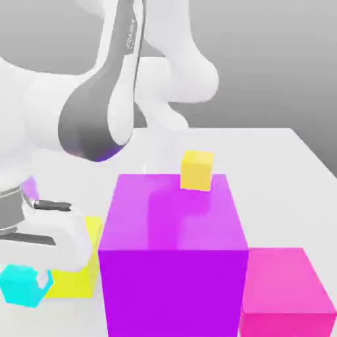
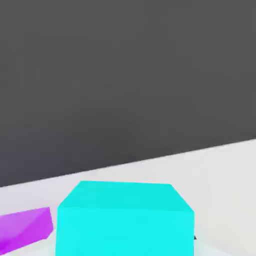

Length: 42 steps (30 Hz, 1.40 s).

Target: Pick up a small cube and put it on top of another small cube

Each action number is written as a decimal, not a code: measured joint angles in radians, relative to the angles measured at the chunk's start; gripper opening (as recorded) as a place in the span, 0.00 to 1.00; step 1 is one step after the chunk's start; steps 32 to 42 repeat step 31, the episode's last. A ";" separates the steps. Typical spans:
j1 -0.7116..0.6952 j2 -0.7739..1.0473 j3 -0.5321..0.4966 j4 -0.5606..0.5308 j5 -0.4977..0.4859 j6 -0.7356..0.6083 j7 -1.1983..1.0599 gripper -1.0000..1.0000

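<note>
Cyan cube gripped, with slip as your main risk.
Your fingers (image 1: 42, 279) are closed on the small cyan cube (image 1: 24, 287), at the exterior view's left, well in from the worktop's (image 1: 257, 148) far edge; it looks tilted, so an uneven grip could let it turn, and a low swing could clip the big purple block (image 1: 174, 293).

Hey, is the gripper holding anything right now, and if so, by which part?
Yes, the small, plain cyan cube. The gripper appears to hold it by its sides; one fingertip shows against a side face.
</note>
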 joint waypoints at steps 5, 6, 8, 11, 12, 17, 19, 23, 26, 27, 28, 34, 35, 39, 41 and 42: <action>0.077 -0.183 0.039 -0.095 -0.028 -0.085 0.021 0.00; 0.088 -0.219 0.045 -0.114 -0.031 -0.102 0.024 0.00; 0.103 -0.292 0.060 -0.152 -0.038 -0.136 0.029 0.00; 0.125 -0.400 0.090 -0.209 -0.041 -0.188 0.032 0.00; 0.134 -0.436 0.101 -0.228 -0.040 -0.205 0.032 0.00; 0.177 -0.618 0.151 -0.323 -0.032 -0.292 0.026 0.00; 0.196 -0.690 0.169 -0.361 -0.027 -0.326 0.021 0.00; 0.234 -0.829 0.200 -0.439 -0.014 -0.387 0.009 0.00; 0.241 -0.827 0.212 -0.521 -0.007 -0.302 0.004 0.00; 0.241 -0.816 0.216 -0.550 -0.004 -0.262 0.003 0.00; 0.241 -0.808 0.218 -0.571 -0.002 -0.233 0.002 1.00; 0.241 -0.808 0.218 -0.571 -0.002 -0.233 0.002 1.00; 0.241 -0.808 0.218 -0.571 -0.002 -0.233 0.002 1.00; 0.241 -0.808 0.218 -0.571 -0.002 -0.233 0.002 1.00; 0.241 -0.808 0.218 -0.571 -0.002 -0.233 0.002 1.00; 0.241 -0.808 0.218 -0.571 -0.002 -0.233 0.002 1.00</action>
